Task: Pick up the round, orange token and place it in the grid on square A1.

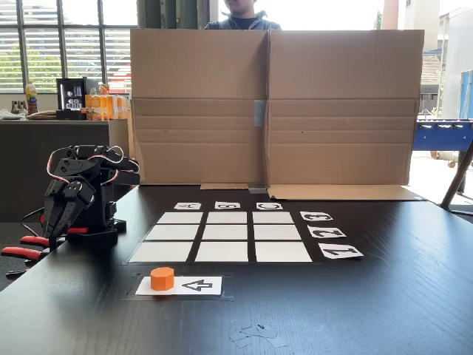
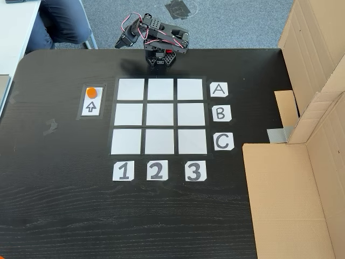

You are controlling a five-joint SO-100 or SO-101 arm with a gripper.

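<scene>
I see orange token (image 2: 92,92) on white arrow card (image 2: 91,106), blk arrow | grid (image 2: 159,116) white cells, dark gaps, well off pincer | label cards (image 2: 218,89) white w/ blk chars | table (image 2: 64,205) blk woodgrain | arm (image 2: 156,38) blk, red/white wires | cardboard (image 1: 273,103) brown

- Light source: daylight from the windows (image 1: 66,44) behind the cardboard screen (image 1: 273,107); panes overexposed, near white.
- Surface (image 1: 384,310): dark, with pale sheen toward its far edge in a fixed view and a soft glare patch by the arm's base (image 2: 161,58) in another.
- Shadows: faint, soft-edged.
- Focus: both fixed views sharp; backlit arm reads dark, detail lost.
- Distortion: none evident at edges.
</scene>
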